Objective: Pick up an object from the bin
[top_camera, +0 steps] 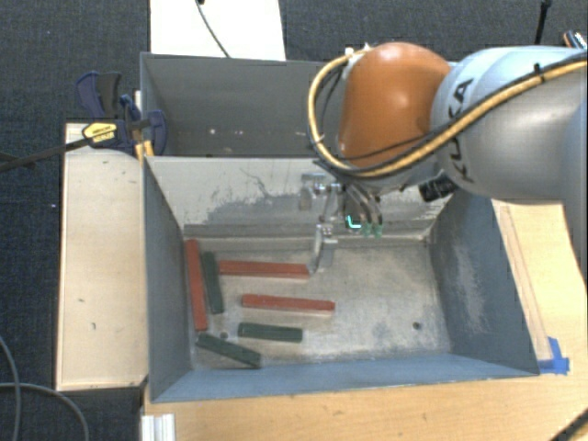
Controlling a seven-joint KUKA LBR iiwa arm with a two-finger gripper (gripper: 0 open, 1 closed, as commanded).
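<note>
Gripper (323, 246), opening not discernible, poised at the right end of a flat red bar (262, 268) lying mid-floor in the scuffed grey metal bin (478, 283). Similar red bars (288, 304) and dark green bars (270, 333) lie toward the front-left corner.

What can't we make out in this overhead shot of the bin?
- Camera view, contact: the gripper ends at the right end of the upper red stick; whether it touches the stick or hangs above it cannot be told.
- Camera view, back right corner of the bin: covered by the orange wrist cover and the arm.
- Camera view, dark speck on the floor: too small to identify.
</note>
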